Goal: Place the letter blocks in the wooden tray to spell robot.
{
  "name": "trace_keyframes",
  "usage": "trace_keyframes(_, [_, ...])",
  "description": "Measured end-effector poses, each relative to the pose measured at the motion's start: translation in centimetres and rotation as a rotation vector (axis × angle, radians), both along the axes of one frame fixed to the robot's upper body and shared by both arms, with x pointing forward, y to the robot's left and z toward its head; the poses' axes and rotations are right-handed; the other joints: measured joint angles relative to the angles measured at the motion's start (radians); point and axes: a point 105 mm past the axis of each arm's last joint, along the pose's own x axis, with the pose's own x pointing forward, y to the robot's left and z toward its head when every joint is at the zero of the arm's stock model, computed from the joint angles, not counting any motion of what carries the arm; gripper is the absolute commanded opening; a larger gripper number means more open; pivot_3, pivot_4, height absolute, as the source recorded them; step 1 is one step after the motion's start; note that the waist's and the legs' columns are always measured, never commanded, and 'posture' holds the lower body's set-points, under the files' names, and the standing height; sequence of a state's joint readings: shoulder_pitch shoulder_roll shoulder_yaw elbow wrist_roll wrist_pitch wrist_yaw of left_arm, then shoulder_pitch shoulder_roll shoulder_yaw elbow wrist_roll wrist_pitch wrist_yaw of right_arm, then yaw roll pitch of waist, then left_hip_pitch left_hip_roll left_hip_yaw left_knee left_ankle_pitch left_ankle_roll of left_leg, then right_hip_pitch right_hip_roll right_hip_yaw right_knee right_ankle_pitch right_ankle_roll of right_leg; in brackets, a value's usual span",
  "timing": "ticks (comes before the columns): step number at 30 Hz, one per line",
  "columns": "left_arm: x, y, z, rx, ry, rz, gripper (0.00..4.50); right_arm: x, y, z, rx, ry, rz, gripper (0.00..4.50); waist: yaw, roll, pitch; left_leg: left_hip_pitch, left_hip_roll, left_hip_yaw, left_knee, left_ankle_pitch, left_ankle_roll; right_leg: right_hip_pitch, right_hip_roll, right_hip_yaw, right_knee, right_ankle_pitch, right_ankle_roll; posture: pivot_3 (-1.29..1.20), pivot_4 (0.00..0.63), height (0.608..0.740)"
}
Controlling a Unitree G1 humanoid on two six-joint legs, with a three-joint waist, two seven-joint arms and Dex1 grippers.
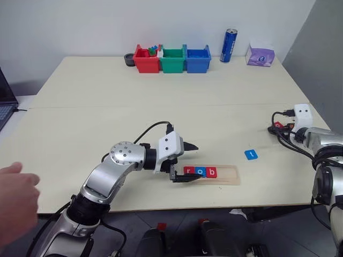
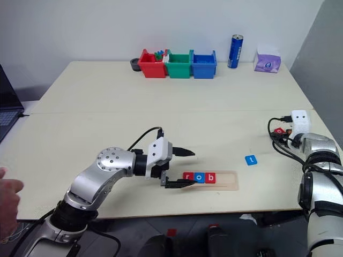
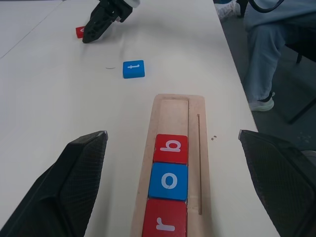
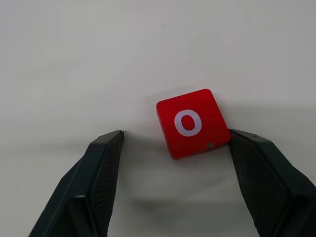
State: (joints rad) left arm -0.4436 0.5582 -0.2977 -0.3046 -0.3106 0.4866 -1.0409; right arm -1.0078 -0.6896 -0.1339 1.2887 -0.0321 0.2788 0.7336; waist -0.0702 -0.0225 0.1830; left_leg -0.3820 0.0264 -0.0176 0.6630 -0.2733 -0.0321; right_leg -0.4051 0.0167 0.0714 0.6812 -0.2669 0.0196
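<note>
The wooden tray [image 1: 229, 175] lies near the table's front edge. Three letter blocks sit in its left part: red r [image 1: 188, 171], blue o [image 1: 200, 172] and red b [image 1: 212, 172]. My left gripper [image 1: 187, 162] is open at the tray's left end, one finger on each side of it. A blue t block [image 1: 251, 155] lies on the table to the right of the tray. Farther right, a red o block [image 4: 192, 123] lies on the table between the fingers of my open right gripper [image 4: 175, 134]. It touches one finger and stands clear of the other.
Red [image 1: 146, 60], green [image 1: 172, 60] and blue [image 1: 198, 60] bins stand at the back, with a blue can [image 1: 229, 45] and a purple tissue pack [image 1: 260, 55] to their right. A person's hand [image 1: 16, 198] is at the front left. A laptop's edge [image 1: 5, 104] shows at the left.
</note>
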Motion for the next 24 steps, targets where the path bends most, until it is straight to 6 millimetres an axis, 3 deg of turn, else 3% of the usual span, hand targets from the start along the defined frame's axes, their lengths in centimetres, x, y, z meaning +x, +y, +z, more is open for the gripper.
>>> trace_keyframes(6, [0.0,-0.1,0.1,-0.009,-0.010,-0.007,4.50,0.2,1.3,0.1,-0.047,0.010,0.100,3.47,-0.008,0.000,0.000,0.000,0.000,-0.001,0.000,0.000,0.000,0.000,0.000,0.000,0.000,0.000,0.000,0.00,0.150,0.740])
trace_keyframes(18, [0.6,-0.1,0.0,-0.016,0.002,0.014,4.50,1.3,0.6,0.1,-0.083,-0.071,-0.071,3.47,-0.009,0.000,0.000,0.000,0.000,-0.001,0.001,0.000,0.000,0.001,-0.001,0.000,0.000,0.001,0.001,0.00,0.150,0.740])
trace_keyframes(21, [0.9,-0.1,0.5,-0.018,-0.013,0.017,4.50,1.5,0.9,-0.2,-0.055,-0.085,-0.099,2.96,-0.010,0.000,0.000,0.000,0.000,-0.001,0.001,0.000,0.000,0.001,-0.001,0.000,0.001,0.001,0.001,0.00,0.150,0.740])
trace_keyframes(24, [1.1,0.0,0.6,-0.018,-0.015,0.021,4.50,1.7,1.3,-0.4,-0.026,-0.091,-0.111,1.96,-0.011,0.000,-0.001,0.000,0.000,-0.001,0.001,0.000,0.000,0.001,-0.001,0.000,0.001,0.001,0.001,0.00,0.150,0.740])
